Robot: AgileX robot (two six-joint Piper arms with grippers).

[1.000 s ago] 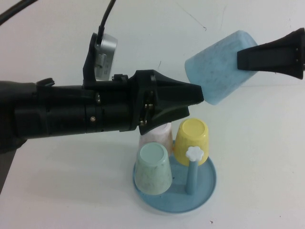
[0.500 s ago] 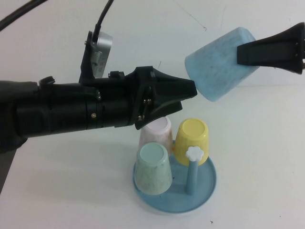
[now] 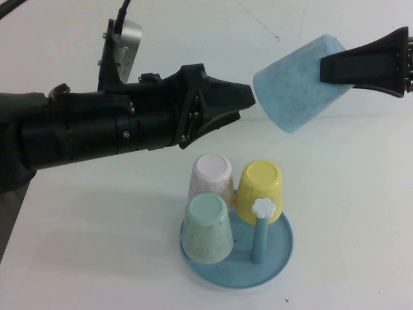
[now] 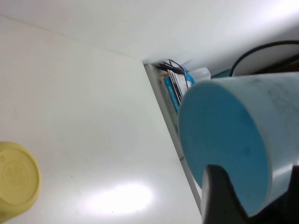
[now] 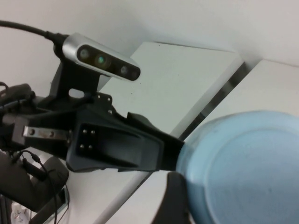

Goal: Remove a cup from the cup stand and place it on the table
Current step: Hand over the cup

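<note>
Right gripper (image 3: 335, 68) grasps the cup (image 3: 300, 84) above the table's (image 3: 361, 194) far right; left gripper (image 3: 242, 97), released, just beside it.

Three small cups stand upside down and clustered together, their flat bottoms up. The mint-green cup (image 3: 208, 229) is nearest the viewer, its pale sides finely speckled. The pink cup (image 3: 211, 180) stands just behind it, partly hidden by it. The yellow cup (image 3: 260, 191) is beside the pink one, touching or nearly touching it, and also shows at the edge of the left wrist view (image 4: 16, 179). All three are upright, none tilted.
</note>
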